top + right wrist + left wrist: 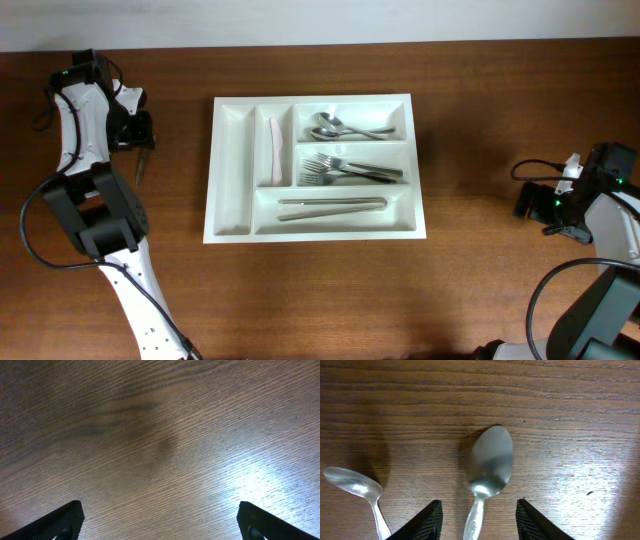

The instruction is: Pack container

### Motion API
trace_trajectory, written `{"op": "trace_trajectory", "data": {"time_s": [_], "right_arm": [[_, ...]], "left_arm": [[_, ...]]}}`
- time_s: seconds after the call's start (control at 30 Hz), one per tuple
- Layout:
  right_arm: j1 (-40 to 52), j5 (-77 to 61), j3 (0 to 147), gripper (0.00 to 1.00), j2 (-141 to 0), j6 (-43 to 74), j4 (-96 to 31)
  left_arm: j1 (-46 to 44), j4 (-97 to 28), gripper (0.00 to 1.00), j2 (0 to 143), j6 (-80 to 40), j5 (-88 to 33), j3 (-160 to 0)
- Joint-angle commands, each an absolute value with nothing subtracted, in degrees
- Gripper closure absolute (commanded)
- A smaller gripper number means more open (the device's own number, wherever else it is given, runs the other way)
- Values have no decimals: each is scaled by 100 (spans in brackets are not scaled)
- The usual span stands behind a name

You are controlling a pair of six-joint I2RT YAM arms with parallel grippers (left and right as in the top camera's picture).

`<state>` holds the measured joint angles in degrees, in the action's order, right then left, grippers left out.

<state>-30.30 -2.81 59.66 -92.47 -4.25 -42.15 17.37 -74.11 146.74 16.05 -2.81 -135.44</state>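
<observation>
Container [230,170]; left hand [479,510] astride spoon [490,462] (fingers [426,524] apart)

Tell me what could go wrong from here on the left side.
1. The spoon has its thin handle between the open left fingers; closing off-centre may let it slip or twist.
2. A second spoon lies close beside it; the fingers could nudge it.

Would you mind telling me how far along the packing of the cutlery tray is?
Spoons, forks, tongs and a pink item already lie in the container. The left gripper stands open around one loose spoon; another spoon lies beside it. Both are unpacked; the right gripper is open above the table.
</observation>
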Motion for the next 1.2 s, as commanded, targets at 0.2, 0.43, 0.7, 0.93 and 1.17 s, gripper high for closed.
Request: {"op": "trace_trajectory", "data": {"time_s": [0.2, 0.43, 0.7, 0.93, 1.17], "right_arm": [[-3041, -231, 5953, 1, -9150, -357, -4215], [-3041, -231, 5953, 1, -9150, -357, -4215], [-3041, -231, 5953, 1, -9150, -357, -4215], [-3041, -231, 5953, 1, -9150, -357, -4215], [-3041, -231, 5953, 1, -9150, -357, -4215]], "left_arm": [[1715, -7397, 51, 14757, 1765, -362, -13581], [1715, -7400, 51, 14827, 1765, -362, -13579], [1715, -7332, 51, 14916, 1772, -362, -13581], [1715, -7317, 51, 14932, 1769, -364, -13581], [1715, -7310, 51, 14932, 1769, -368, -13581]]}}
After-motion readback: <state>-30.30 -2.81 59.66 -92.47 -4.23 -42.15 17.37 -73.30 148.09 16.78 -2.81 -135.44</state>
